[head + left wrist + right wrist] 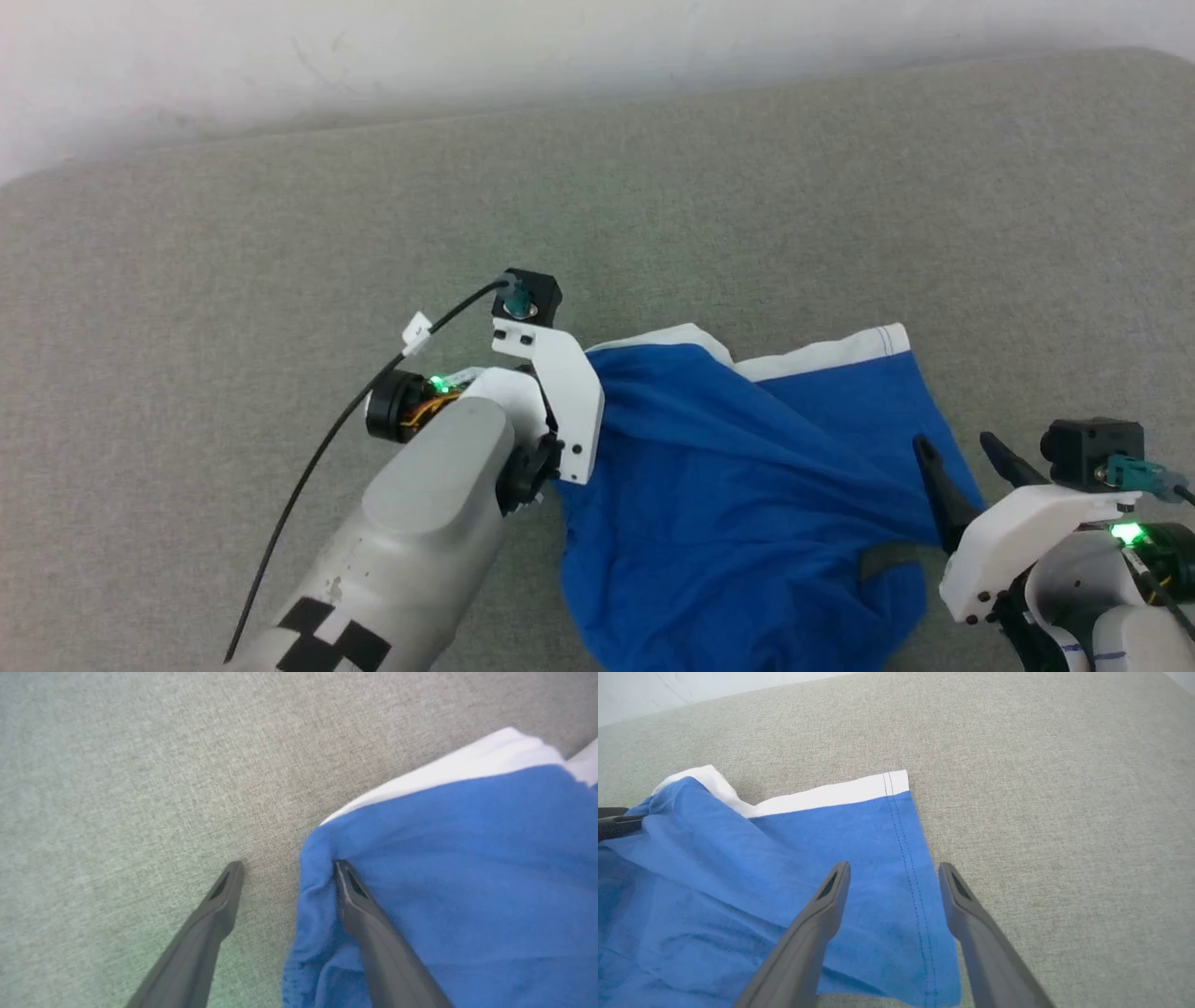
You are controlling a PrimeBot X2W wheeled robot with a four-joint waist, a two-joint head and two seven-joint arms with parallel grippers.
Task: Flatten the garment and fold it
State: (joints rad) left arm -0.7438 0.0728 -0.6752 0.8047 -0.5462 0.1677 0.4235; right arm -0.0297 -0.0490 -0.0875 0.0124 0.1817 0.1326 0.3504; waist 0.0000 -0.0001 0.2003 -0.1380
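Note:
The garment (pixel 747 485) is royal-blue cloth with a white band (pixel 831 350) along its far edge, lying rumpled on the grey cloth surface (pixel 280 233). My left gripper (pixel 288 869) stands open at the garment's left edge (pixel 317 872). One finger rests on the bare surface, and the other finger (pixel 355 896) lies on the blue cloth with a fold bunched against it. My right gripper (pixel 894 870) is open over the garment's stitched right edge (pixel 906 858), one finger above the blue cloth and the other above the bare surface. In the head view the right gripper (pixel 962 457) sits at the garment's right side.
The grey cloth surface (pixel 1041 788) stretches wide to the left, far side and right of the garment. A pale wall (pixel 373 47) runs behind its far edge. A black cable (pixel 317 457) loops off my left wrist.

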